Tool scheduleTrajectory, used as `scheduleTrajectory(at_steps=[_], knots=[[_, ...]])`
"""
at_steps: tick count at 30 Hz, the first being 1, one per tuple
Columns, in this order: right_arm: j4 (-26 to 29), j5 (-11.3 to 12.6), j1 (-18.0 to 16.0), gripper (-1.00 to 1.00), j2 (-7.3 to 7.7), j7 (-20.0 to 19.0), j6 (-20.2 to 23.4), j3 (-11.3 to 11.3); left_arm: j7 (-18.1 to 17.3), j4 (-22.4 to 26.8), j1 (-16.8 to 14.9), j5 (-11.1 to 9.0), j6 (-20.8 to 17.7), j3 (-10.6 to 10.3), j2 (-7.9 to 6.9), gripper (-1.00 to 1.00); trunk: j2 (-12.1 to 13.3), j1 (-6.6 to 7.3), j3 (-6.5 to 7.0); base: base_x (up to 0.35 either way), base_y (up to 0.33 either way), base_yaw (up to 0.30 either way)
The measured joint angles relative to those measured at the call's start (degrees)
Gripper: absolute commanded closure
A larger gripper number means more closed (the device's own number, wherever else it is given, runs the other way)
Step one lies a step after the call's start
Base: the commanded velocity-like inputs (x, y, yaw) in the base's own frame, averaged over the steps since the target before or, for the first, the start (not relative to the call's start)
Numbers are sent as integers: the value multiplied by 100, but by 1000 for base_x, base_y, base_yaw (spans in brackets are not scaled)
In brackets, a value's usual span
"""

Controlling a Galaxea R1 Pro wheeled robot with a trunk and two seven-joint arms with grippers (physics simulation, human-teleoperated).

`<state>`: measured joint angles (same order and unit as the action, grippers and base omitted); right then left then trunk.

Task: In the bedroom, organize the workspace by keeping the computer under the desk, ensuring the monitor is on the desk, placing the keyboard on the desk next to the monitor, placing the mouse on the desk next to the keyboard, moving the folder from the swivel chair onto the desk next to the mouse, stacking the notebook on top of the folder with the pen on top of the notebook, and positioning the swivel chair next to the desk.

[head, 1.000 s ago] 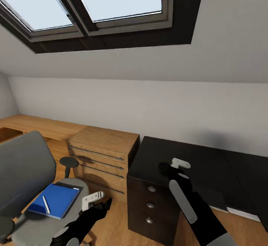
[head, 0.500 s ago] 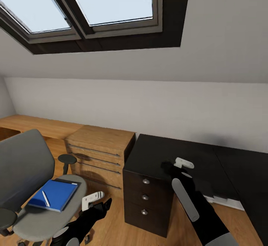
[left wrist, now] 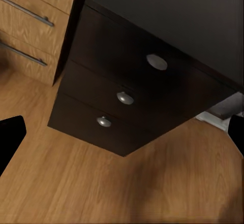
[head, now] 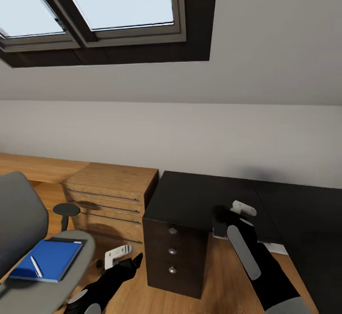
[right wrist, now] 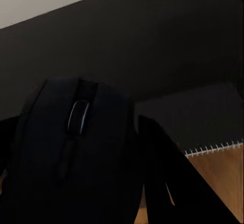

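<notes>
Mouse [right wrist: 76, 148] sits clamped in my right gripper [head: 223, 216], jaws closed on it, held over the black surface [head: 190, 200] of the desk. On the swivel chair [head: 28, 257] seat at my left lies the blue folder [head: 47, 259] with the white pen [head: 35, 266] on top. Left gripper [head: 121, 252] hangs low over the wood floor [left wrist: 101, 183], jaws spread wide, facing the desk's three-drawer unit [left wrist: 132, 99]. Wooden drawer chest [head: 109, 195] stands just beside that unit.
</notes>
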<state>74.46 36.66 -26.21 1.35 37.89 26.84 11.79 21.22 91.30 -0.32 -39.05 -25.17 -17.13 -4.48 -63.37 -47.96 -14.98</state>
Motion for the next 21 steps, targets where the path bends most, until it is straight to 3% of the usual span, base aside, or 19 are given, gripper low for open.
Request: scheduleTrajectory(at_steps=[15,16,19,20,21], knots=[[2,1,-1,100,10,-1,84,-493,2,-58,0,-22,-39,-3,-2,-100,0,0,-12,0,0,-245],[-1,-6,-2,100,9,-2,125,-660,-8,-674,1,-12,-6,-8,3,-100,0,0,-21,0,0,-36],[3,0,-2,100,9,3,160,-720,-6,-1363,1,-8,27,-118,4,-100,0,0,-47,0,0,-14],[67,-15,-3,100,9,4,298,-915,-9,-1982,3,-19,437,-435,4,-100,0,0,-56,0,0,-2],[104,-9,-2,100,9,4,336,-1008,-9,-2228,1,-16,633,-584,4,-100,0,0,-65,0,0,-1]])
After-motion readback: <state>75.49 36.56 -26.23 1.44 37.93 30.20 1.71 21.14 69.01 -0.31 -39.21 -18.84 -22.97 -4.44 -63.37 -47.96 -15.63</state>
